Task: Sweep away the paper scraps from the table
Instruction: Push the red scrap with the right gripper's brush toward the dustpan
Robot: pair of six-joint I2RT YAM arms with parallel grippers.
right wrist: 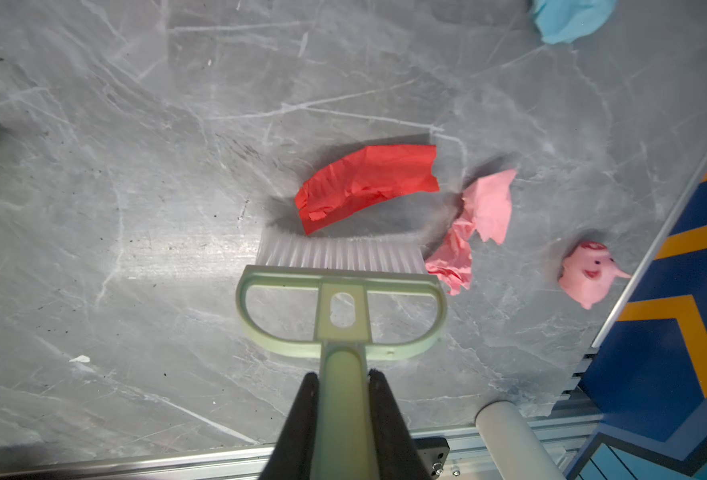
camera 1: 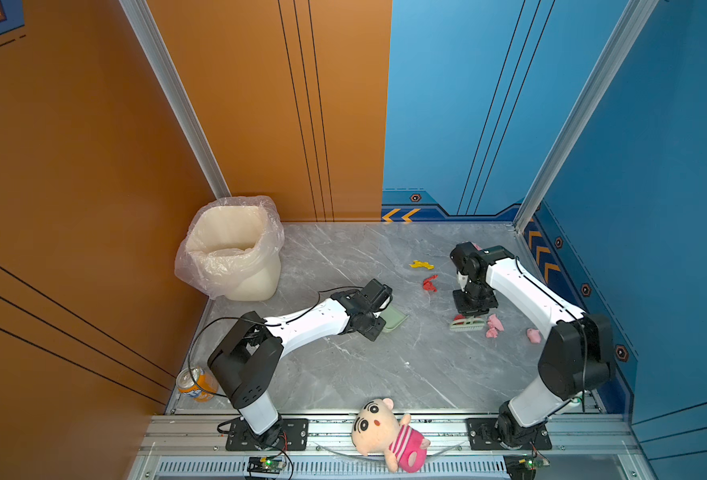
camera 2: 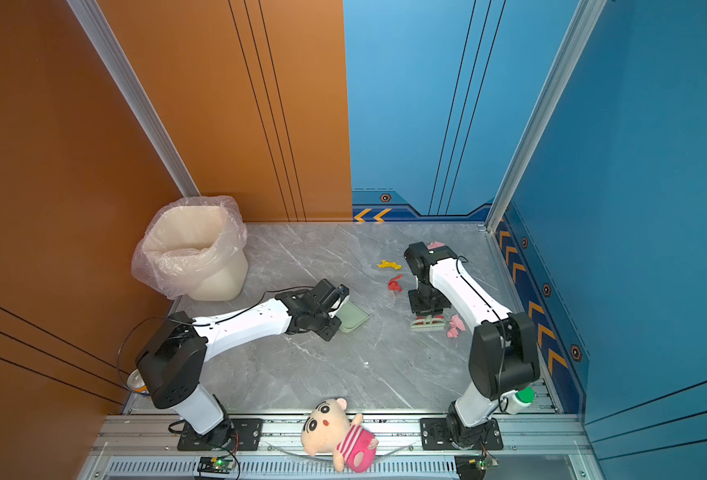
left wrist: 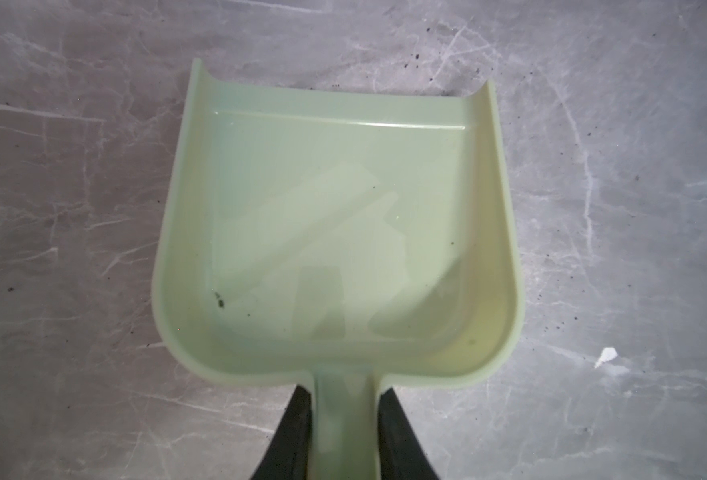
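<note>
Beginning at the left, the left pincer [left wrist: 343, 390] is clamped tight on the handle of the pale green dustpan [left wrist: 335, 216]. Its tray lies bare and flat on the grey desk [camera 1: 385, 365], the lined bin [camera 1: 256, 282] stands well behind that pincer, and no coloured paper lies near the pan's lip. Between the two pincers, nearer the right one, lie a yellow scrap [camera 1: 421, 264] and a small red wad [camera 1: 429, 283]. The right pincer [right wrist: 343, 374] is closed hard around the stem of the brush [right wrist: 339, 282], bristles down on the desk. The paper scraps [right wrist: 364, 183] closest to it are a red strip touching the bristle tips just ahead and a crumpled pink piece [right wrist: 472, 224] against one end of the bristles; a pink pig toy lies further out to that same side, close by the desk's rail. I judge the scraps all feather-light and soft, apt to skid on the smooth marble or slip under the bristles (nothing here wants gripping). The bristle face should push them in low, short strokes towards the dustpan, which sits well apart from the right pincer. A light blue scrap [right wrist: 568, 16] far ahead of the right pincer is cut off by the picture's edge and shows in neither top view. Something pink [camera 2: 434, 244] is half covered by the right arm's wrist, and a white fleck [left wrist: 605, 357] beside the dustpan is too small to call paper
</note>
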